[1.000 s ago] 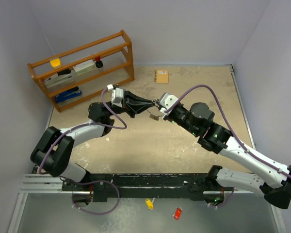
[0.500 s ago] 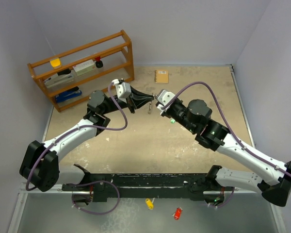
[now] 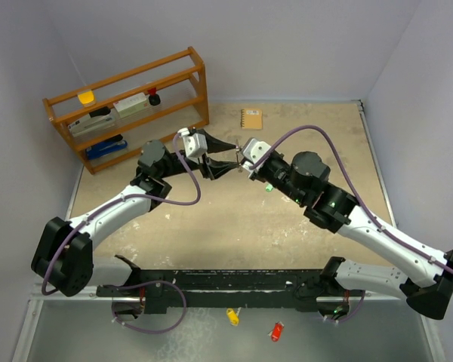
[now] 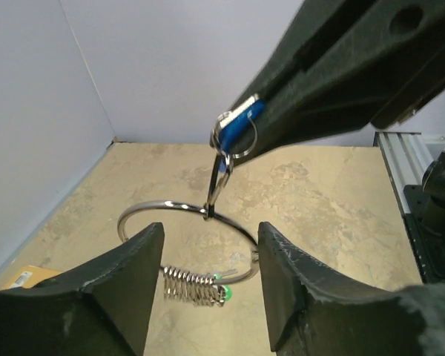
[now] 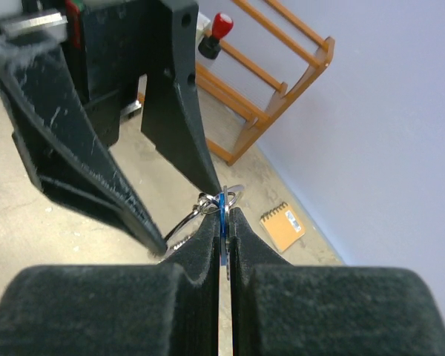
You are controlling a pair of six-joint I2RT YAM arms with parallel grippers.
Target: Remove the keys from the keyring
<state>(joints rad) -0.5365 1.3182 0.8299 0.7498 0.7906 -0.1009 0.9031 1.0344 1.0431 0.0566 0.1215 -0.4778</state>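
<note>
My right gripper (image 5: 224,213) is shut on the key with the blue tag (image 5: 223,202), which stands edge-on between its pads. In the left wrist view this blue key (image 4: 238,124) is pinched at the top, and the silver keyring (image 4: 179,207) hangs below it above the table. A coiled metal bit (image 4: 187,285) dangles from the keyring. My left gripper (image 4: 211,248) is open, its fingers either side of the ring and apart from it. From above, the left gripper (image 3: 225,158) and the right gripper (image 3: 242,157) meet tip to tip.
A wooden rack (image 3: 128,105) with small items stands at the back left. An orange notebook (image 3: 251,118) lies near the back wall. A yellow tag (image 3: 232,315) and a red tag (image 3: 275,330) lie on the near ledge, in front of the arm bases.
My left gripper was shut at the ring and has opened, letting go. The ring now hangs only from the blue key in my right gripper. Both grippers had stayed roughly in place.
</note>
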